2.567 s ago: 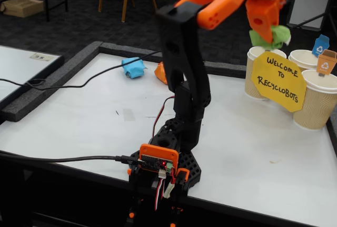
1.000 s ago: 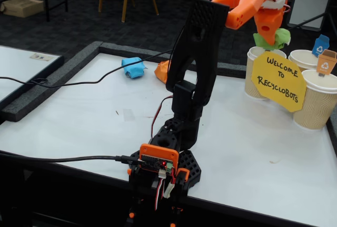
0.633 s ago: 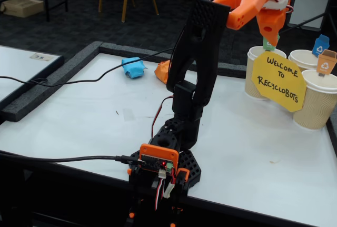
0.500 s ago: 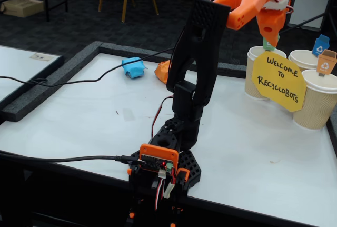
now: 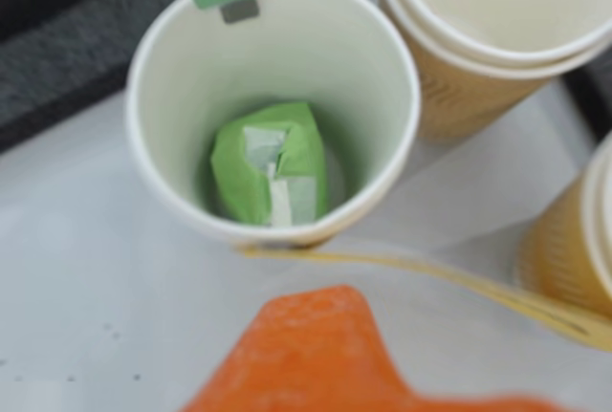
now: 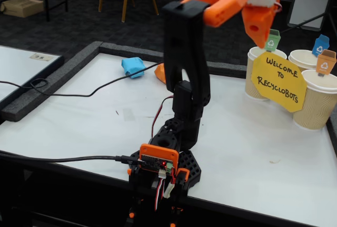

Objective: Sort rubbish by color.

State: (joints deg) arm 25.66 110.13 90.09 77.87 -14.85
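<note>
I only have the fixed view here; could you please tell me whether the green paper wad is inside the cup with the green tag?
Observer: Yes. In the wrist view the green wad lies at the bottom of the tagged cup.
Operator: Thank you. Is anything else in there with it?
Observer: No, only the wad; the floor around it is bare.
Operator: And the cup beside it?
Observer: What shows of the neighbouring cup inside looks empty.
</note>
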